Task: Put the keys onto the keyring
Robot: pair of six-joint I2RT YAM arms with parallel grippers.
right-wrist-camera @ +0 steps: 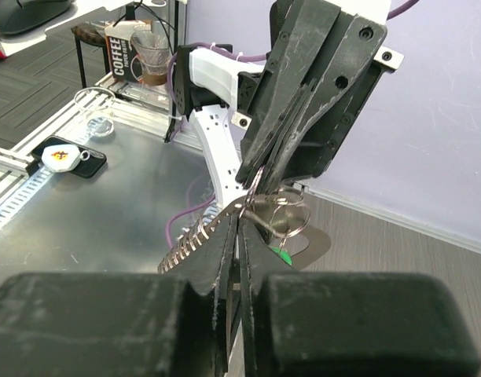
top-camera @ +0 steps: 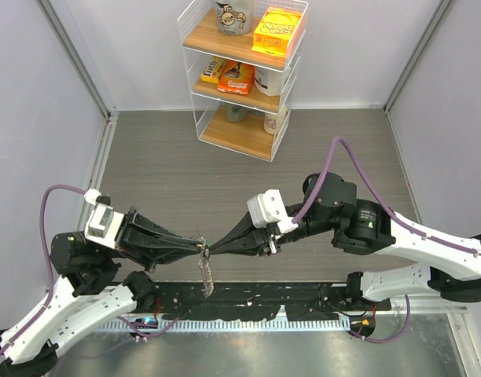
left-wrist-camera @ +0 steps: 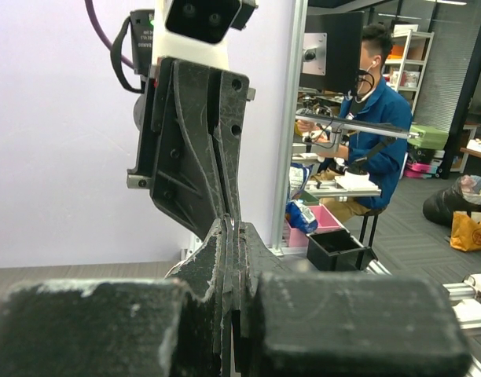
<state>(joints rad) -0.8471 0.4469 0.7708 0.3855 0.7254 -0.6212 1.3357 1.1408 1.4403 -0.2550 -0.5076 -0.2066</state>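
My two grippers meet tip to tip above the near part of the table. The left gripper is shut on the top of the keyring, whose grey chain hangs straight down from the tips. In the right wrist view the chain trails to the lower left, with wire loops and the small green piece just behind my fingertips. The right gripper is shut, its tips pressed on a thin flat piece that looks like a key. The left wrist view shows my left gripper closed on thin metal. The second key is hidden.
A white wire shelf rack with snack boxes and cups stands at the back centre. A black rail and a cable comb run along the near edge below the grippers. Grey walls close the left and right sides.
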